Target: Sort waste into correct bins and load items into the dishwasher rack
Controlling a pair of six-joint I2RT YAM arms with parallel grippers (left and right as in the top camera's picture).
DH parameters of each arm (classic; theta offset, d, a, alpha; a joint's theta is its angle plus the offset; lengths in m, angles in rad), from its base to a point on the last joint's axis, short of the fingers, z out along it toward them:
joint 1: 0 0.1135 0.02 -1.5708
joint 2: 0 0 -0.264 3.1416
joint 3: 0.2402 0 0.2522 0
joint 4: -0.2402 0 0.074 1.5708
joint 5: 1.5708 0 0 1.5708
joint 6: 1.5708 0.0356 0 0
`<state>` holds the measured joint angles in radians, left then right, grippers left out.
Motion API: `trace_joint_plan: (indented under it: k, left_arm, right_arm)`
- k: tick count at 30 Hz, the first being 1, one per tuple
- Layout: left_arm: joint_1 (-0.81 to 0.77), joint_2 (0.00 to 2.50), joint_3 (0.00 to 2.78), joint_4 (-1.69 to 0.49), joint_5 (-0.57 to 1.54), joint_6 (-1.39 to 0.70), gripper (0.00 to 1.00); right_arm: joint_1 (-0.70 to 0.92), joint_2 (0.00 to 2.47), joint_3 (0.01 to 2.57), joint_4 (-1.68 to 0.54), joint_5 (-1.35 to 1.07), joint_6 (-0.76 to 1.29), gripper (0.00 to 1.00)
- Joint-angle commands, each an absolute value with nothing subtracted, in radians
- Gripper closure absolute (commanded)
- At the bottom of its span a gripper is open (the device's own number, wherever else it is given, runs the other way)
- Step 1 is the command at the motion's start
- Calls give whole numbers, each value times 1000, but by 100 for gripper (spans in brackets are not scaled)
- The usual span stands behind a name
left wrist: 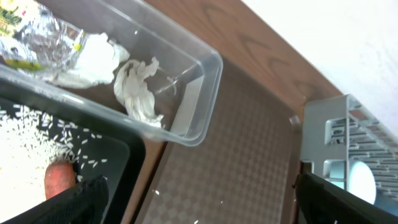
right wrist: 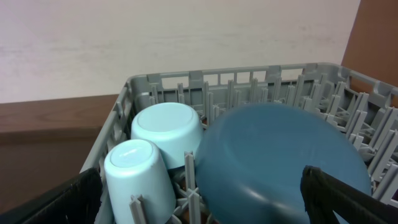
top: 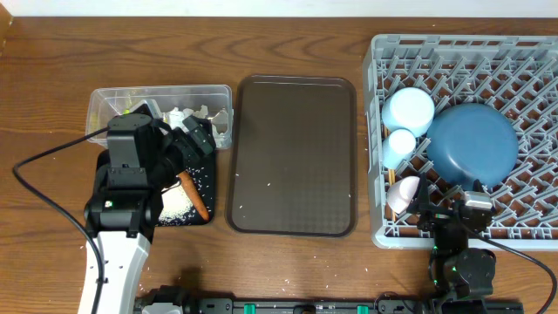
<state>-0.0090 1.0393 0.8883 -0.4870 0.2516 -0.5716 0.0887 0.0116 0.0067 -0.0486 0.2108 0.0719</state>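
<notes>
Both pincers stand wide apart and empty. The left pincer (top: pixel 193 144) hangs over the black tray (top: pixel 209 187), near-left, where the carrot (top: pixel 193 196) and loose rice (top: pixel 174 202) lie. The tissue (left wrist: pixel 138 93) and silvery packet (left wrist: pixel 37 31) sit in the clear tub (top: pixel 161 90) just beyond. The right pincer (top: pixel 446 202) hovers at the near edge of the rack (top: pixel 523 52), which holds the plate (top: pixel 471 144), bowl (top: pixel 408 109), light-blue cup (top: pixel 401 142) and pinkish cup (top: pixel 403 194). The plate seems to lean on the pegs, so a careless right-arm move could knock it or the pinkish cup close by. A low left sweep could scatter rice onto the tabletop (top: pixel 52 70).
</notes>
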Motion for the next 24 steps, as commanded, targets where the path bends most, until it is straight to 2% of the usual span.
trace_joint_plan:
  k: [1, 17, 24]
  left_arm:
    - [-11, 1052, 888, -490, 242, -554, 2]
    - [-11, 1036, 888, -493, 242, -554, 2]
    - [-11, 890, 888, -493, 242, -554, 2]
  right_arm:
    - [80, 6, 5, -53, 224, 73, 1]
    - [80, 7, 6, -53, 224, 73, 1]
    - [80, 7, 5, -53, 224, 73, 1]
